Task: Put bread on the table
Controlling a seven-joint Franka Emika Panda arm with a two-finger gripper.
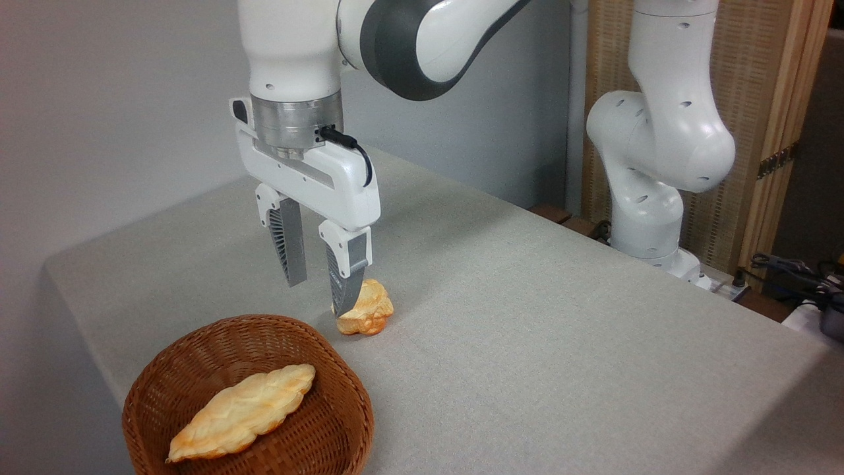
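The leaf-shaped bread (242, 412) lies untouched in the near-left wicker basket (343, 422), so the jaws (318, 295), apart and empty, hang above the grey surface (560, 343) beside a small bun (366, 309), apparently ready to descend.

A plain pale grey wall (99, 99) stands behind everything, smooth and bare, and the light on it is soft and even. At the back right there is a woven tan screen (738, 79) in a light wooden frame (788, 132), standing upright. Low down at the far right edge, some black cables (791, 267) lie in a heap beside a white thing that is cut off by the edge, and a strip of dark brown wood (560, 218) shows under the screen.
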